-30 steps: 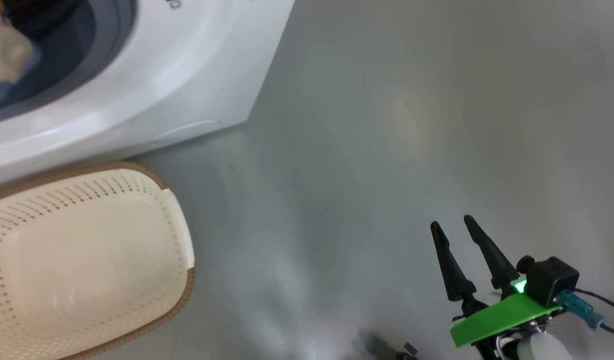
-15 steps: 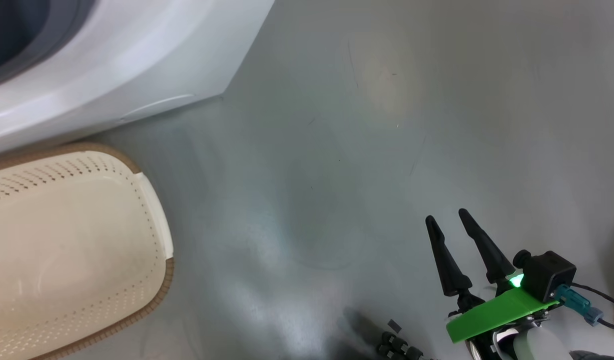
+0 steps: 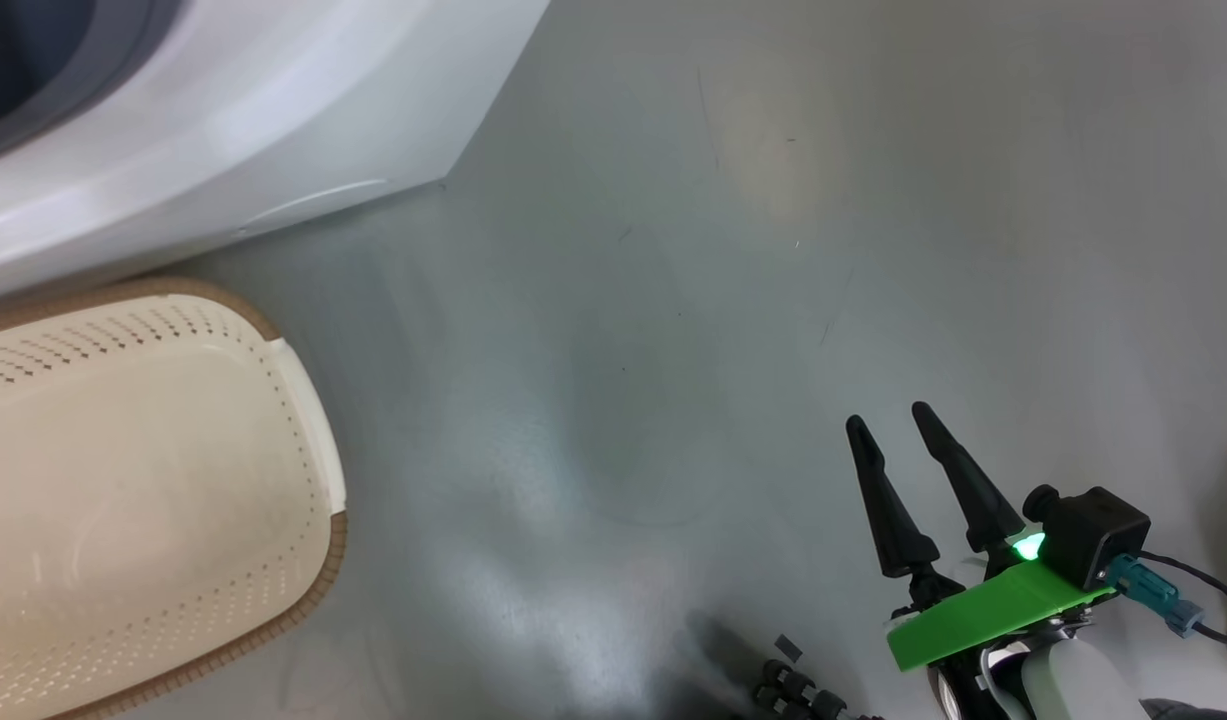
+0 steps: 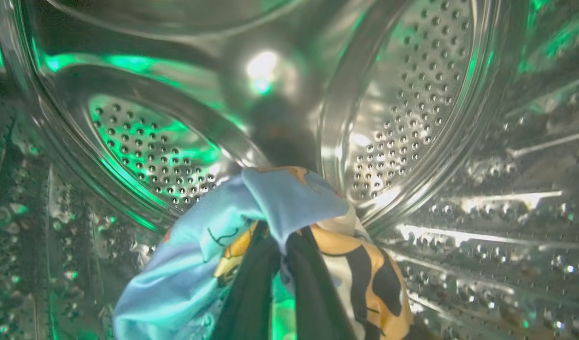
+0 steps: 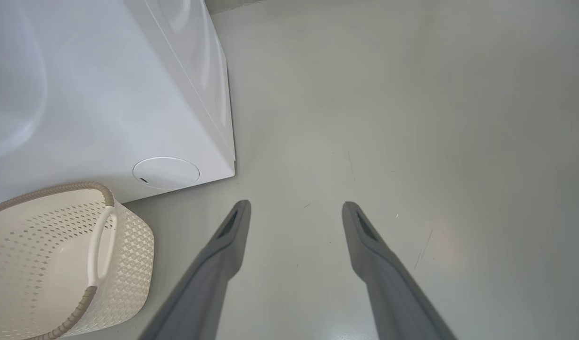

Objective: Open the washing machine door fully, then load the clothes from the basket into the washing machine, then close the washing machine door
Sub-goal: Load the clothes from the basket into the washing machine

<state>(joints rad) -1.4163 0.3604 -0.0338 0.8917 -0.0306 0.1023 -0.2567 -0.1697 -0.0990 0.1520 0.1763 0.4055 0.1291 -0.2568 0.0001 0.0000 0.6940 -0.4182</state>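
Right gripper (image 3: 885, 415) edges slightly up head view versus half-second ago; fingers spread, above floor (image 3: 723, 300). Left gripper (image 4: 282, 245) inside washing machine (image 3: 273, 120) drum (image 4: 412, 94), fingers pinching clothes (image 4: 289, 198). Basket (image 3: 313, 430) on floor, just beside washing machine front.

**A:** Right gripper (image 3: 885, 418), lower right of the head view. Two long black fingers (image 3: 893, 520), tapering like cones to blunt points.

**B:** Noted. Behind them?

**A:** Flat bright-green plate (image 3: 993, 615). Black boxy camera module (image 3: 1098, 535) above it, small green light (image 3: 1028, 547) at its corner. Teal connector (image 3: 1148, 598), thin dark cable (image 3: 1213, 605) towards the right edge. Pale rounded wrist (image 3: 1068, 690) at the bottom.

**B:** Wrist views?

**A:** Right pair reads grey, with a dark slot inside each tip. Left gripper (image 4: 280, 236), bottom centre: black, green glow between.
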